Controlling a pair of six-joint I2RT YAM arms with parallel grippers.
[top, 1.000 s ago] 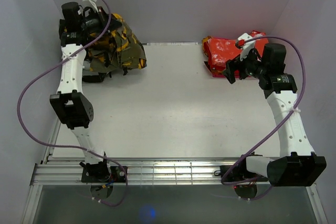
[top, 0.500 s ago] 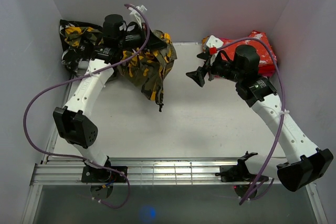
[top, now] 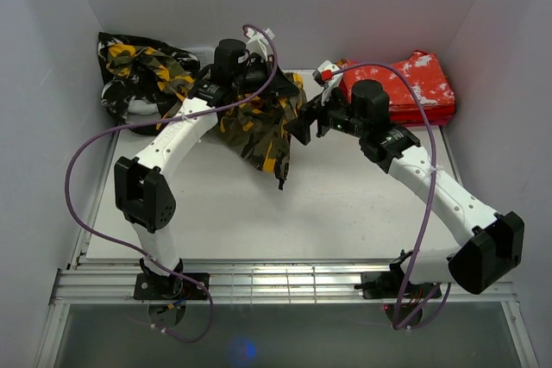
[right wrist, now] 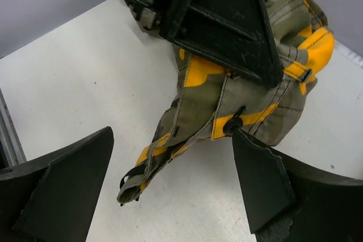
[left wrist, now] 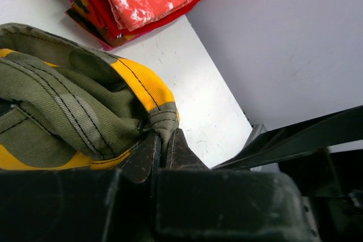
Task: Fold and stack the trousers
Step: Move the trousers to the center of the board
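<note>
You have the held trousers (top: 263,131) hanging from the left gripper (left wrist: 161,145) over the far middle of the table (top: 259,213). The right gripper (top: 302,127) sits just to their right. Behind them to the left, a loose heap (top: 138,71) lies in the far left corner, and a folded stack (top: 405,84) lies in the far right corner.

2 white-and-black robot arms (left arm (top: 172,140), right arm (top: 435,187)), 2 purple cables (top: 71,170), 1 white flat table (top: 345,204), 1 separate pr olive cloth camo trousers (top: 263,127) w/ orange-yellow patches, 1 crumpled camo cloth heap (top: 138,66) (prs uncountable), 1 folded red-and-white camo cloth stack (top: 405,84).
</note>
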